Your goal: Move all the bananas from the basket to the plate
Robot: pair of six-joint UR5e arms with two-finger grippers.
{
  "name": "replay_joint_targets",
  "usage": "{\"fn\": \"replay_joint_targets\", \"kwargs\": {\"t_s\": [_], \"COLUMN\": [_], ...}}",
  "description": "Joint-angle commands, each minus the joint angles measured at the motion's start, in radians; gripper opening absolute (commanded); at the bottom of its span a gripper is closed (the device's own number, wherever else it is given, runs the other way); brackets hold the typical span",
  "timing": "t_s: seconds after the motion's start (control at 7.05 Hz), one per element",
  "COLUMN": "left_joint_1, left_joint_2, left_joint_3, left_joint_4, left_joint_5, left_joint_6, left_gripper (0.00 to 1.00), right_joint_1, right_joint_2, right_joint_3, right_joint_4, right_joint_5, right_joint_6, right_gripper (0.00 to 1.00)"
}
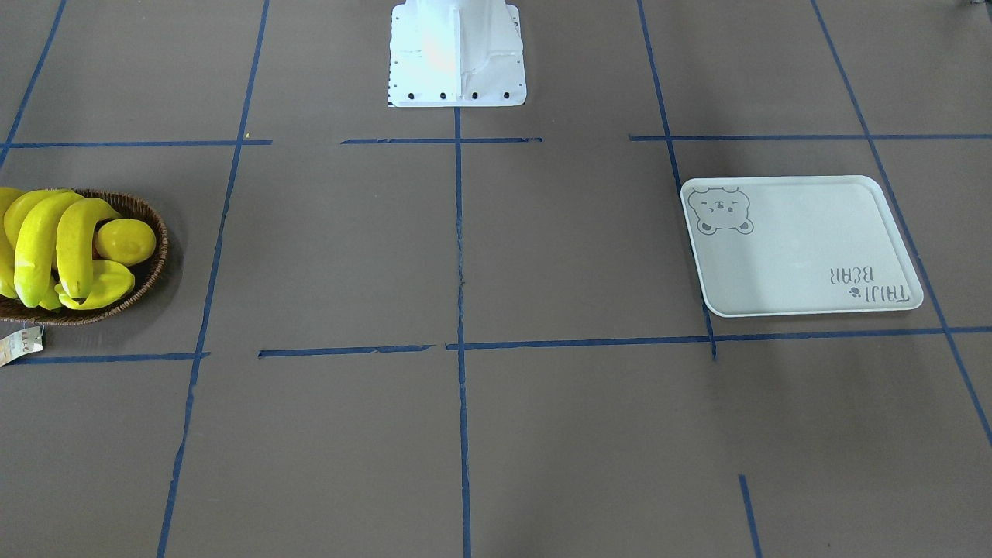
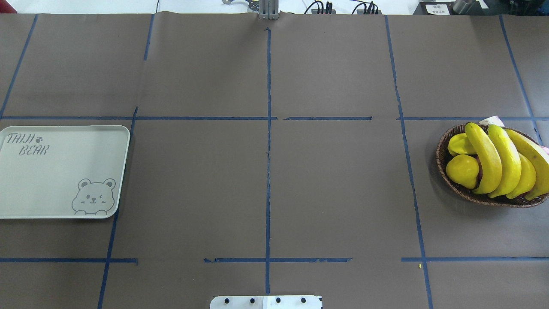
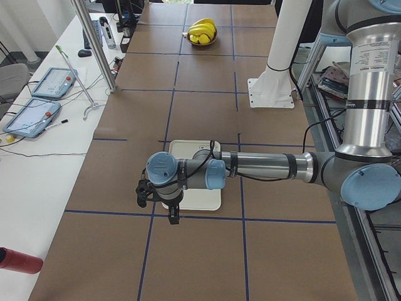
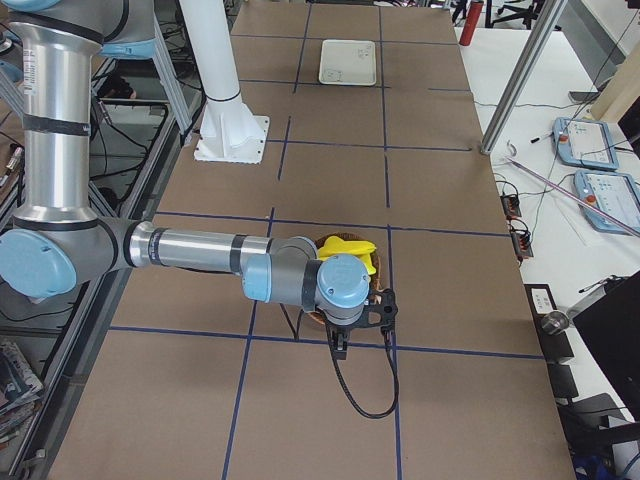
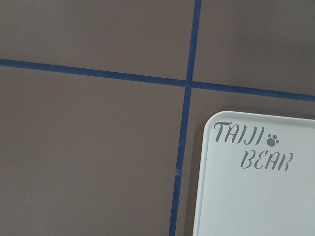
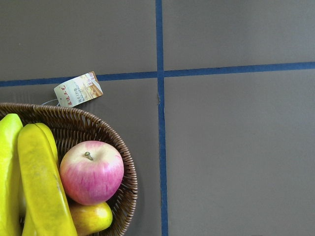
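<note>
- I am seeing the four bananas (image 2: 499, 161) lying side by side in the basket (image 2: 439, 156) at the right end of the counter (image 2: 334, 193), crowding a lemon (image 2: 462, 171) and a starfruit (image 2: 459, 143).
- An apple (image 6: 91, 172) is showing in the right wrist view, near the paper tag (image 6: 78, 89).
- The plate (image 2: 51, 180) is sitting at the left end, well apart from the basket.
- The left pincer (image 3: 164, 204) is hanging over the plate's lettered corner, and I cannot tell whether it is spread.
- The right pincer (image 4: 360, 325) is hanging by the basket's tagged rim, and I cannot tell its state either.
</note>
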Motion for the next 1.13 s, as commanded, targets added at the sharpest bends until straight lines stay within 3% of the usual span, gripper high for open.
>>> {"fn": "replay_joint_targets", "kwargs": {"t_s": [0.0,0.99], "left_joint_1": [0.0,0.001], "left_joint_2": [-0.002,0.001], "left_joint_3": [0.0,-0.008], "left_joint_4": [0.0,0.002], "left_joint_5": [0.0,-0.001], "left_joint_6": [0.0,0.0], "left_gripper": [1.0,1.0], "right_joint_1": [-0.001,-0.003], "right_joint_2": [0.001,0.004], "right_joint_3": [0.003,0.054], "right_joint_4": [0.001,0.007], "right_joint_5": [0.002,0.006], "right_joint_6": [0.003,0.013], "right_gripper": [1.0,1.0]}}
